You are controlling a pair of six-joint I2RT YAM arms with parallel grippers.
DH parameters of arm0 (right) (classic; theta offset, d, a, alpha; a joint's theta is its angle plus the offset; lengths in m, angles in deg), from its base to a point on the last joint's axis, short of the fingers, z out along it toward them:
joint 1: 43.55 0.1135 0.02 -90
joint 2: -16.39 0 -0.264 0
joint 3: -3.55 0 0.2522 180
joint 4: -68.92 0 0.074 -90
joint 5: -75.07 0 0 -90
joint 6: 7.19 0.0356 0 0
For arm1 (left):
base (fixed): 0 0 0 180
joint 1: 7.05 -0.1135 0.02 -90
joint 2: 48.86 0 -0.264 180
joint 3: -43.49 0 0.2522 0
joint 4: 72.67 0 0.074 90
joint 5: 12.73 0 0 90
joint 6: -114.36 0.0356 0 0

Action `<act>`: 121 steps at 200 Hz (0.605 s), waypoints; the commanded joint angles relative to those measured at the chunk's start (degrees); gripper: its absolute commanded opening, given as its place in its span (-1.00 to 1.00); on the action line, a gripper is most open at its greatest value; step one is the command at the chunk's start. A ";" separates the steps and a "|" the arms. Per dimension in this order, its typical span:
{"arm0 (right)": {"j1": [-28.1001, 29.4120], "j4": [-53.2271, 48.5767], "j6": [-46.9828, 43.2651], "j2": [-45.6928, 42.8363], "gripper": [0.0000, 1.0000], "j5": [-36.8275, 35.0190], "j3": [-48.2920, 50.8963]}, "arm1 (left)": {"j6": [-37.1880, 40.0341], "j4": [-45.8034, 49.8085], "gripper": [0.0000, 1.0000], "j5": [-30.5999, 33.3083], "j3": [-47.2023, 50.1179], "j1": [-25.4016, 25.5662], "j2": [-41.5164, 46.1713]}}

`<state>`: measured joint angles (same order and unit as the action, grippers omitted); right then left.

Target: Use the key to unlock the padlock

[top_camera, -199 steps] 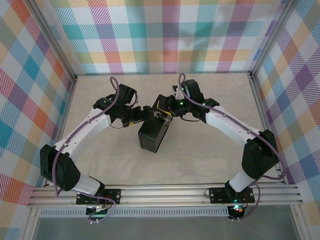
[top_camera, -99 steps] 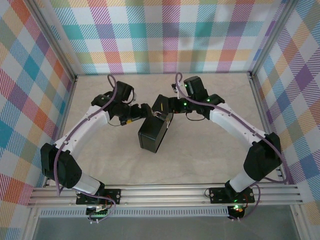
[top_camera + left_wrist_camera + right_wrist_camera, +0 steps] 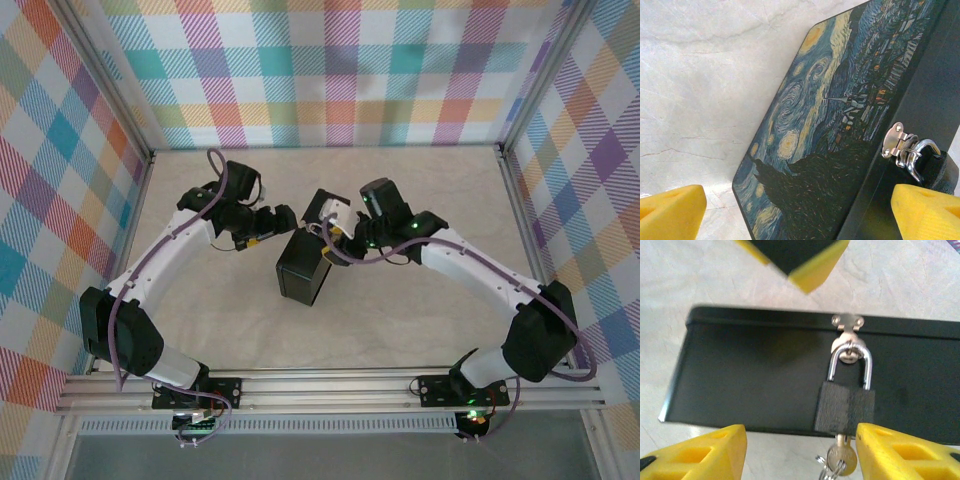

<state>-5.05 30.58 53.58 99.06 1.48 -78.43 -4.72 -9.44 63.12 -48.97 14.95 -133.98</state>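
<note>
1. Hanging from the box (image 3: 755, 375), the padlock (image 3: 845, 407) is seen with the key (image 3: 841, 460) seated in its underside, in line with the lock's long axis.
2. The key is flanked, untouched, by the spread fingers (image 3: 700, 450) of the right gripper (image 3: 800, 452), the nearer one.
3. The left gripper (image 3: 799, 212) is held wide open beside the box.

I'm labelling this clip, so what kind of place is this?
Probably a robot lab test cell, not a home: plaid-patterned walls on an aluminium frame enclose a small table, where a tin box with a padlock sits.
</note>
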 commanded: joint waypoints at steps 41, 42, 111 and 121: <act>0.93 10.85 -14.81 -2.45 0.20 -6.12 3.71 | 0.98 1.61 0.89 -1.31 1.45 -1.08 2.66; 0.99 10.95 -14.89 -2.40 0.20 -6.25 3.76 | 0.97 1.60 0.89 -1.31 1.53 -1.08 2.71; 2.27 8.56 -20.89 0.26 0.18 -8.88 2.86 | 1.23 1.09 0.89 -2.55 1.40 -1.63 2.21; 2.28 7.51 -21.43 0.70 0.18 -8.52 2.38 | 1.32 1.06 0.90 -2.61 1.27 -1.70 2.24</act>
<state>-3.32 38.84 35.55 98.43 -7.22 -75.11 -4.50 -9.44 61.69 -47.33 13.81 -132.89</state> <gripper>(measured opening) 0.591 0.947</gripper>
